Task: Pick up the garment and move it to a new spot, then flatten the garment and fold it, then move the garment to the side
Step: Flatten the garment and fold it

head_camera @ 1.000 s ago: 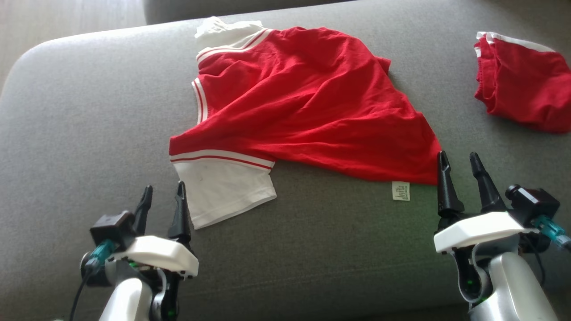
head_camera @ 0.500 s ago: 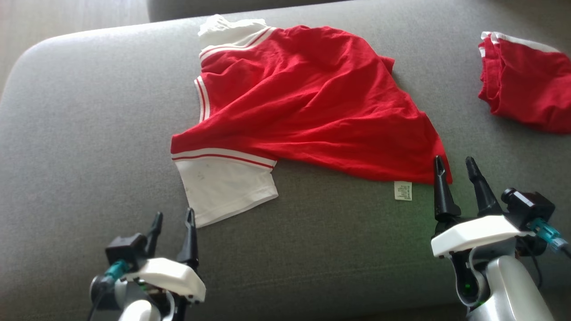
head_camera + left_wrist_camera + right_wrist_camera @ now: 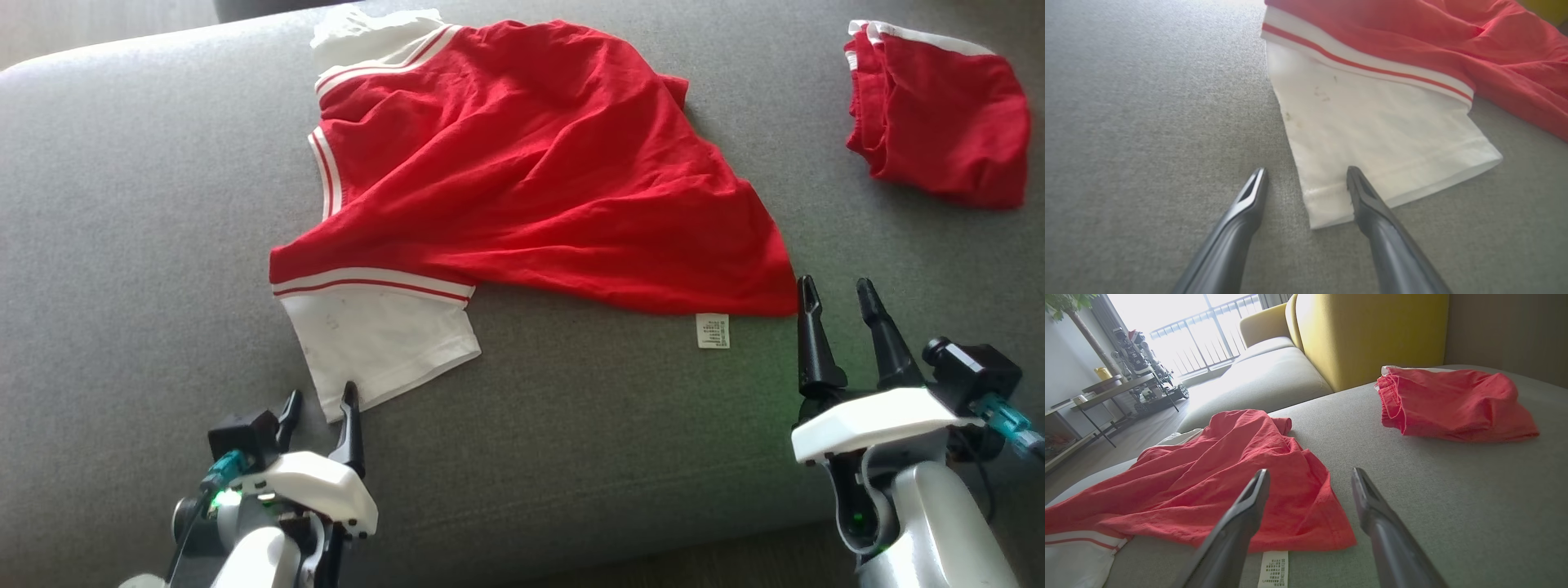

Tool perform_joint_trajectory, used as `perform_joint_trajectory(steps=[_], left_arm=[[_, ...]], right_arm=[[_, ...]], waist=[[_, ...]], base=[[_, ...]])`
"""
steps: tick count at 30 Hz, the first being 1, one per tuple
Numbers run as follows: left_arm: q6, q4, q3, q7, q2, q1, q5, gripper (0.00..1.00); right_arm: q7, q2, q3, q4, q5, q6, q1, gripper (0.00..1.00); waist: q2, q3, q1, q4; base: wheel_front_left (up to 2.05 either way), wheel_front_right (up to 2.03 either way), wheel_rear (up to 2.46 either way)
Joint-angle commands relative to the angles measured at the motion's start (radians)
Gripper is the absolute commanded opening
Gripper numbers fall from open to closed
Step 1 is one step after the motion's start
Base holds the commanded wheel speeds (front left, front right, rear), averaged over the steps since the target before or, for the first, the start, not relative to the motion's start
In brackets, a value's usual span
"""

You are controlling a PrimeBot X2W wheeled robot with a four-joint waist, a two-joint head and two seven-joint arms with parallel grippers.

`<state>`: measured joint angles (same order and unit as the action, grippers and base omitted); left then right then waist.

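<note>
The garment [image 3: 531, 163] is a red shirt with white sleeves and striped trim, spread rumpled on a grey cushion; it also shows as the garment [image 3: 1380, 106] and the garment [image 3: 1216, 473]. My left gripper [image 3: 320, 398] stands open at the near corner of the white sleeve [image 3: 375, 343], its fingers straddling the sleeve's hem corner in the left wrist view [image 3: 1306, 173]. My right gripper [image 3: 833, 290] is open just right of the shirt's near red hem corner, above the cushion. A white care label [image 3: 712, 330] sticks out from the hem.
A second red garment [image 3: 939, 114], folded, lies at the cushion's far right. The grey cushion [image 3: 122, 204] ends at a rounded left edge with floor beyond. A yellow sofa back [image 3: 1363, 330] and a side table [image 3: 1106, 392] stand farther off.
My left gripper has come down and now sits at the sleeve's near corner. The camera has shifted, so the whole scene sits slightly left and higher. The right gripper stays put.
</note>
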<state>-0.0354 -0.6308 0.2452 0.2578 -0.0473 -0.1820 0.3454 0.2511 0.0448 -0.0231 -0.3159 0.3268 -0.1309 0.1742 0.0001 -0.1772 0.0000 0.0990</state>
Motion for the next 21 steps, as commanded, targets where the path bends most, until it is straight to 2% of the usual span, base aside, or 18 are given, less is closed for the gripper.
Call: perform_joint_trajectory(steps=[1, 8, 9, 10, 11, 12, 21], left_arm=[[-0.006, -0.009, -0.02, 0.004, -0.003, -0.034, -0.002, 1.0], [-0.01, -0.1, 0.004, 0.004, -0.003, -0.063, 0.018, 1.0], [-0.007, -0.107, 0.009, 0.004, -0.003, -0.065, 0.021, 0.84], [-0.004, -0.112, 0.014, 0.004, -0.003, -0.067, 0.024, 0.41], [-0.002, -0.115, 0.018, 0.004, -0.003, -0.068, 0.026, 0.08], [-0.001, -0.116, 0.022, 0.004, -0.003, -0.07, 0.027, 0.0], [-0.008, -0.038, 0.023, 0.004, -0.003, -0.049, 0.021, 0.0]], right_arm=[[0.011, 0.005, 0.022, 0.037, 0.002, 0.0, 0.027, 1.0], [0.011, 0.005, 0.016, 0.036, 0.007, 0.0, 0.029, 1.0], [0.011, 0.005, 0.016, 0.034, 0.008, 0.0, 0.029, 1.0], [0.011, 0.005, 0.015, 0.032, 0.008, 0.0, 0.028, 1.0], [0.011, 0.005, 0.014, 0.031, 0.009, 0.0, 0.028, 1.0], [0.011, 0.005, 0.013, 0.029, 0.009, 0.0, 0.028, 1.0], [0.011, 0.005, -0.001, 0.0, 0.018, 0.0, 0.026, 1.0]], waist=[[-0.0001, -0.003, 0.0, 0.004], [-0.0001, -0.003, 0.0, 0.007], [-0.0001, -0.002, 0.0, 0.006], [-0.0001, 0.0, 0.0, 0.005], [-0.0001, 0.002, 0.0, 0.004], [-0.0001, 0.003, 0.0, 0.002], [-0.0001, 0.029, 0.0, -0.014]], base=[[0.0, 0.0, 0.0], [0.0, 0.0, 0.0], [0.0, 0.0, 0.0], [0.0, 0.0, 0.0], [0.0, 0.0, 0.0], [0.0, 0.0, 0.0], [0.0, 0.0, 0.0]])
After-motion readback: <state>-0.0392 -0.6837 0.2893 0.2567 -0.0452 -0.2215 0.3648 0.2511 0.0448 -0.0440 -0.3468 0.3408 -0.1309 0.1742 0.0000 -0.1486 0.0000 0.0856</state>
